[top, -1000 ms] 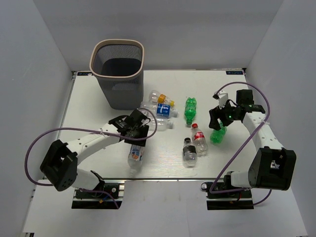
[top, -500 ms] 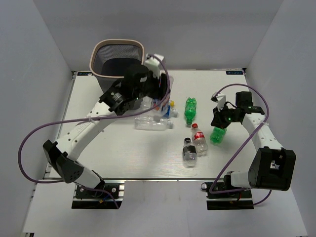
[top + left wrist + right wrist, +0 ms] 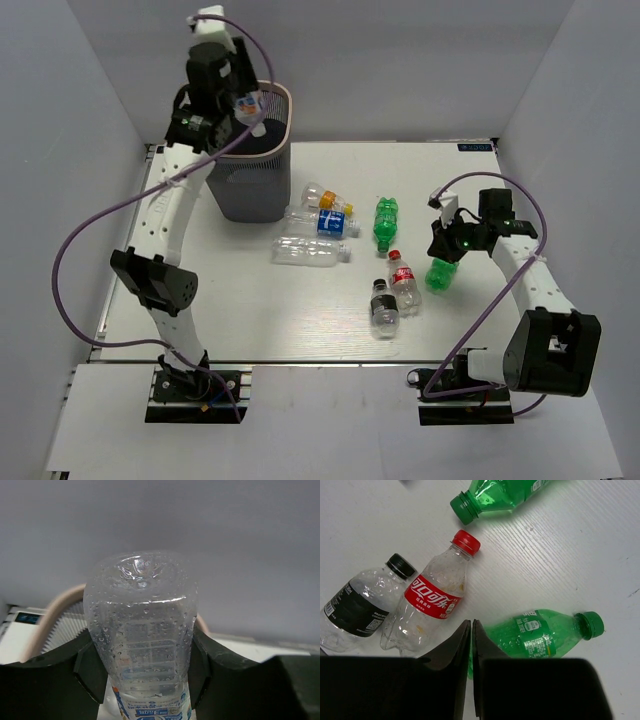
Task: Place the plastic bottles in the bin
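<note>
Droplets bead the ribbed clear plastic of the bottle (image 3: 141, 605) that your left gripper (image 3: 142, 650) clamps. Its black fingers (image 3: 91, 672) press on both sides. The dimpled base faces the wrist camera, and the cap end is cut off below. From above you see the bottle held over the mouth of the bin (image 3: 287, 125), a dark mesh basket with a beige rounded rim that tapers down to the table (image 3: 200, 300). The arm hides the rim's left side, and the inside is too dark to read.

Your right gripper (image 3: 471, 625) has its jaws pressed together on nothing, over a green bottle (image 3: 535, 632) lying flat; you cannot tell whether they touch. Beside it lie a crumpled red-capped bottle (image 3: 432, 602) and a black-capped bottle (image 3: 362, 605). A second green bottle (image 3: 505, 492) is cut off at the top.
</note>
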Available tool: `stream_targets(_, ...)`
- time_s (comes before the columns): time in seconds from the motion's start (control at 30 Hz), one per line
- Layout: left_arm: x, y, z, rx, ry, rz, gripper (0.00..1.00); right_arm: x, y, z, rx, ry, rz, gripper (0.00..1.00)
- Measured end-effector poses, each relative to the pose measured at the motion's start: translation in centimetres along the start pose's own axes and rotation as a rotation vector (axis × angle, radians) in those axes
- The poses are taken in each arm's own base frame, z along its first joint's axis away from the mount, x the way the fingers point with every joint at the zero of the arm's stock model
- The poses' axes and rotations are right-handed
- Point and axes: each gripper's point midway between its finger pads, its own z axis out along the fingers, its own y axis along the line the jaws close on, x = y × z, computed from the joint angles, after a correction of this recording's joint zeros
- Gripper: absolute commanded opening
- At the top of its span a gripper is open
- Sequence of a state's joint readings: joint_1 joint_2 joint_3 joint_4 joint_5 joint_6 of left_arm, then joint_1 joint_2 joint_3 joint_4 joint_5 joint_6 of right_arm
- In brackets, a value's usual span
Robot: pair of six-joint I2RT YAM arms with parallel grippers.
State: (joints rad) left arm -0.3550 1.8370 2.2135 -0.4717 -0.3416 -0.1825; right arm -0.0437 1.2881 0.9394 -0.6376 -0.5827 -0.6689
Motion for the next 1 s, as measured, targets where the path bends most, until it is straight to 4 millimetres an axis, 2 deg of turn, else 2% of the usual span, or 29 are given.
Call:
stream_targets(0.03,-0.4,1.6,0.6,-0.034,-0.009,-0.013,0.23,0.1,0.1,0.0,0.001,0.000,-0.002,0.15)
stream_targets(0.1,-0.8,4.6,1.5,-0.097,-0.018,-0.039,0.41,0.2,0.1,0.0,0.002,0.002,-0.003,0.29)
stream_targets(0.13,-0.7,5.7,1.7,-0.120,-0.016,-0.048,0.53,0.3,0.1,0.0,0.003,0.003,-0.004,0.47)
stream_targets(0.17,-0.4,6.7,1.9,-0.141,-0.010,-0.056,0.77,0.4,0.1,0.1,0.003,0.003,-0.007,0.54)
stream_targets(0.23,0.8,8.3,2.2,-0.176,0.017,-0.067,0.94,0.6,0.0,0.1,0.005,0.008,-0.016,0.63)
stream_targets(0.27,1.6,8.9,2.3,-0.189,0.040,-0.064,0.98,0.6,0.0,0.1,0.008,0.007,-0.023,0.71)
stream_targets(0.37,4.5,9.9,2.7,-0.205,0.120,-0.054,1.00,0.9,0.0,0.1,0.006,0.003,-0.118,0.73)
stream_targets(0.43,5.5,9.9,2.7,-0.191,0.152,-0.038,1.00,1.2,0.0,0.1,-0.002,-0.003,-0.243,0.74)
stream_targets(0.57,5.7,8.1,2.1,-0.087,0.172,0.007,1.00,1.2,0.2,-0.5,-0.017,-0.015,-0.557,0.74)
stream_targets(0.63,5.6,6.3,0.9,0.021,0.173,0.019,1.00,1.1,0.1,-0.8,-0.031,-0.007,-0.721,0.73)
stream_targets(0.73,5.2,2.6,-2.4,0.244,0.167,0.009,1.00,1.7,-0.4,-0.9,-0.102,0.044,-0.865,0.71)
stream_targets(0.83,5.6,-0.8,-6.8,0.450,0.171,-0.009,1.00,1.6,-2.2,-1.6,-0.161,0.111,-0.934,0.71)
stream_targets(0.93,8.6,-3.0,-11.4,0.604,0.233,-0.022,1.00,1.3,-4.3,-2.8,-0.176,0.163,-0.952,0.71)
stream_targets(1.0,11.8,-3.7,-14.1,0.669,0.300,-0.031,1.00,2.1,-5.0,-3.6,-0.183,0.204,-0.947,0.73)
